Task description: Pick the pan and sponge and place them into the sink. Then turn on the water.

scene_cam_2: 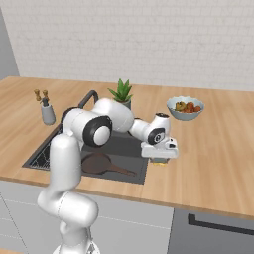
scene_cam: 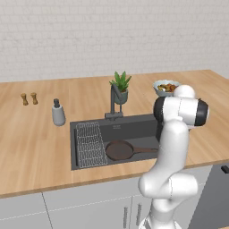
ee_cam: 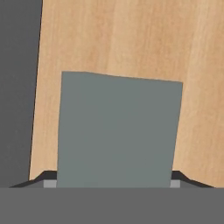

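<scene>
Hand view: pincer (ee_cam: 113,183) astride sponge (ee_cam: 118,131) on counter (ee_cam: 131,39)

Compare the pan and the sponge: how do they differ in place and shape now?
The pan lies inside the sink, while the sponge is on the counter beside the sink, under the gripper. The pan is round and dark brown; the sponge is a flat rectangle, much smaller.

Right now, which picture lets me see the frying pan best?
The left base view: the pan lies whole in the sink, its round dish and long handle plain beside the wire rack. In the right base view the arm covers part of the dish, so the pan is harder to make out.
</scene>
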